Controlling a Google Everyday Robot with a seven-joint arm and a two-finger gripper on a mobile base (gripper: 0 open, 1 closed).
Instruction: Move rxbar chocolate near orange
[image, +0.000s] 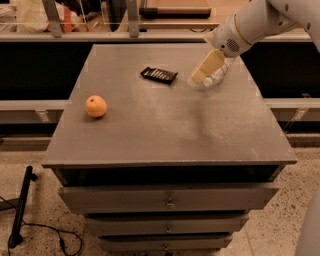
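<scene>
The rxbar chocolate, a flat black wrapper bar with pale lettering, lies on the grey table top toward the back middle. The orange sits on the left side of the table, well apart from the bar. My gripper hangs from the white arm at the upper right, above the table and a short way right of the bar. It is in front of a clear plastic water bottle lying on the table.
The table is a cabinet with drawers at its front. A shelf and clutter stand behind the back edge. A black cable and stand lie on the floor at the left.
</scene>
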